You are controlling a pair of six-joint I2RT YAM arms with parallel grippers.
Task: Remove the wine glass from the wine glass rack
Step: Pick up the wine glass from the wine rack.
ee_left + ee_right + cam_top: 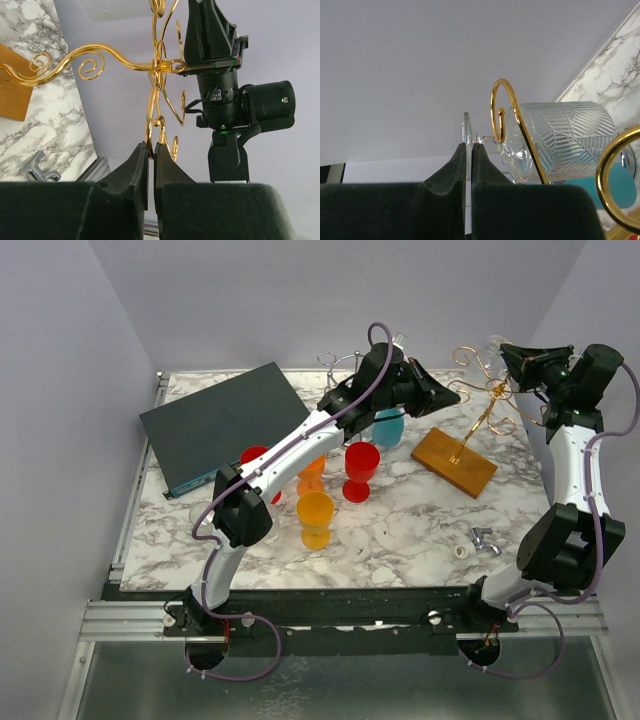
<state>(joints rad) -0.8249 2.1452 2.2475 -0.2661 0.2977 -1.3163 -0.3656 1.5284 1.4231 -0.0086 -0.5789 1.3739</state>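
The gold wire wine glass rack [492,392] stands on a wooden base [455,462] at the right of the table. My left gripper [456,397] reaches it from the left; in the left wrist view this gripper [151,148] is shut on a lower gold loop of the rack [156,70]. The clear cut wine glass [565,140] hangs in a gold hook [501,111] at the rack's top, upside down. My right gripper [468,146] is shut on the glass's flat foot [467,125]. From above the wine glass [494,344] shows faintly beside the right gripper [509,354].
A dark flat box [225,425] lies at the back left. Several coloured goblets, red [361,469], orange [315,518] and blue [388,428], stand mid-table beneath the left arm. A small metal piece [484,540] and a white bit [461,551] lie at the front right.
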